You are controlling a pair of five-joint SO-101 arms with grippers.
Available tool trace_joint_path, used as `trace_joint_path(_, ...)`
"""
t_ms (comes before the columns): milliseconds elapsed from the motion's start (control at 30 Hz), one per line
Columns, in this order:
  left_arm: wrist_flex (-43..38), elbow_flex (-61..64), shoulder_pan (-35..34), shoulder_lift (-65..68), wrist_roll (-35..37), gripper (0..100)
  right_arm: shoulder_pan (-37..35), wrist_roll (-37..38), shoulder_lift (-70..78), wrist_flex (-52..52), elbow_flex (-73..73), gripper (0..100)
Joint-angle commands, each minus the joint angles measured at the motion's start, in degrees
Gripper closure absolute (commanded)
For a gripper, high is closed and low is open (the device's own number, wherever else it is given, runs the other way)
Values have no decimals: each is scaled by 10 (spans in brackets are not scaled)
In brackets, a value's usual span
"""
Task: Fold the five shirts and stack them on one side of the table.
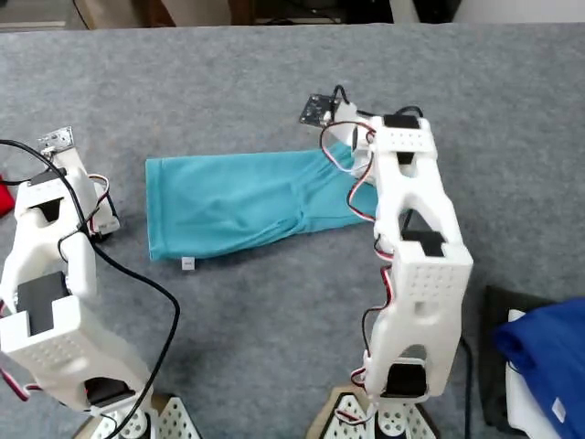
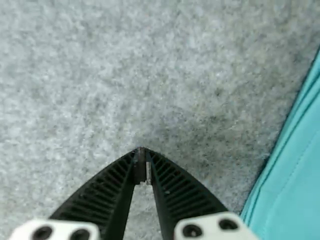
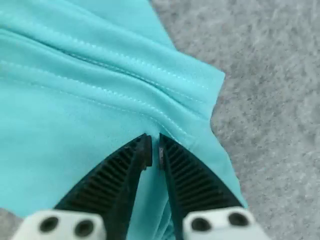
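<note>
- A gray, carpet-like table (image 1: 228,82) seen from above, with two white robot arms reaching in from the near edge.
- A teal shirt (image 1: 238,206) lies in the middle of the table, folded into a long band that runs across between the two arms. Its surface is creased and gathered toward the right arm's end.
- A small white tag (image 1: 187,263) sticks out at the shirt's near corner on the left arm's side.
- The right gripper (image 3: 152,150) sits over the right end of the teal shirt (image 3: 75,90), near a stitched hem. Its black ribbed jaws are drawn almost together, with only a sliver between the tips. I cannot tell whether any cloth is caught between them.
- The left gripper (image 2: 142,167) hangs over bare gray table, just beside the other end of the teal shirt (image 2: 292,170) and not touching it. Its jaws are closed tip to tip and hold nothing.
- A blue shirt (image 1: 548,352) lies bunched at the table's right edge, well apart from the teal one.
- Something red (image 1: 5,197) shows at the left edge.
</note>
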Motion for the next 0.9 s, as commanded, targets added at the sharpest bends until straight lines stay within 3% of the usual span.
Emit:
trace_joint_path(0,-2,-23,-1,1,3,981,5,-25,-6,88,-88,947)
trace_joint_path(167,4,-32,-1,-7,3,981,15,-34,-58,196,-192,947)
trace_joint_path(300,91,-69,20,-58,-2,977,16,-64,-87,236,-229,947)
trace_joint_path(467,250,-171,94,-75,-25,792,17,-129,-94,254,-225,947)
trace_joint_path(533,273,-210,105,-52,-25,749,17,-153,-95,258,-225,947)
trace_joint_path(700,291,-309,106,93,-17,776,27,-230,-95,242,-226,948)
trace_joint_path(867,337,-429,118,221,-10,787,26,-242,-94,229,-226,948)
